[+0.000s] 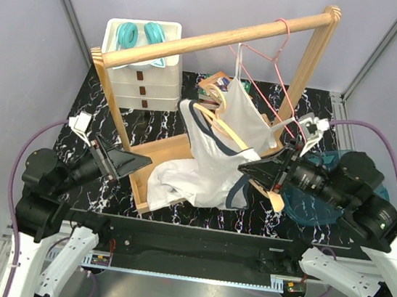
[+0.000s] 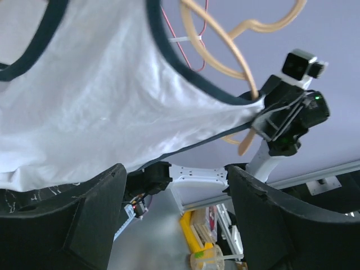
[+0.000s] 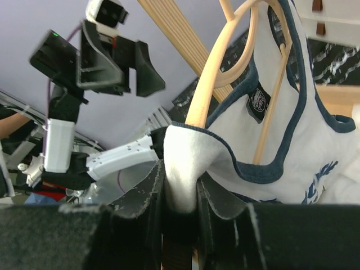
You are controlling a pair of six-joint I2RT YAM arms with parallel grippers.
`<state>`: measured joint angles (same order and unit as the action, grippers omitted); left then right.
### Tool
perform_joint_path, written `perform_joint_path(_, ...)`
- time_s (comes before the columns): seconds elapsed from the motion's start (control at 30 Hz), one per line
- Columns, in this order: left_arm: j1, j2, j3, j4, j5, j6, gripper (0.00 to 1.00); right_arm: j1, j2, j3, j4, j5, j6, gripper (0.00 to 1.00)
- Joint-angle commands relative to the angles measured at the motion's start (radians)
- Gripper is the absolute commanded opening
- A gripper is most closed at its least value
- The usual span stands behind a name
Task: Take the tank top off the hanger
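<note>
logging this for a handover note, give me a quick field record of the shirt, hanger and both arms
tank top: white, navy trim, draped on the wooden hanger
right fingers: shut on a fold of the tank top
left fingers: open, holding nothing
rack rail: one pink wire hanger hooked on it

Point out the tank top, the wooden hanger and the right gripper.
tank top [image 1: 210, 168]: top view, white front panel.
wooden hanger [image 3: 207, 84]: right wrist view, curved arm.
right gripper [image 3: 179, 194]: right wrist view, between its clamped fingertips.
</note>
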<state>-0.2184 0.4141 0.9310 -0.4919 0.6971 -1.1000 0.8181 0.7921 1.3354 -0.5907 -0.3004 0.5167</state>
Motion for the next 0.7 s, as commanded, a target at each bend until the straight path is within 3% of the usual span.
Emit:
perform_joint_path(0.0, 0.002, 0.012, -0.079, 0.255, -0.005, -0.181, 0.75, 0.006, 0.024, -0.096, 0.103, -0.025, -0.020, 0.00)
perform_joint_path(0.17, -0.041, 0.104, -0.014, 0.299, -0.074, -0.167, 0.69, 0.006, 0.062, -0.191, 0.284, -0.051, 0.026, 0.00)
perform_joint_path(0.27, -0.157, 0.164, 0.038, 0.299, -0.169, -0.132, 0.63, 0.007, 0.073, -0.234, 0.365, -0.033, 0.060, 0.00)
perform_joint_path(0.33, -0.297, 0.181, 0.048, 0.299, -0.266, -0.118, 0.60, 0.007, 0.079, -0.243, 0.385, -0.022, 0.065, 0.00)
perform_joint_path(0.47, -0.600, 0.157, 0.017, 0.293, -0.651, -0.055, 0.56, 0.010, 0.070, -0.252, 0.399, 0.027, 0.069, 0.00)
perform_joint_path(0.57, -0.781, 0.179, 0.014, 0.291, -0.879, -0.021, 0.57, 0.010, 0.065, -0.258, 0.407, 0.052, 0.080, 0.00)
perform_joint_path(0.67, -0.902, 0.248, 0.064, 0.280, -1.017, 0.032, 0.58, 0.009, 0.067, -0.265, 0.419, 0.050, 0.088, 0.00)
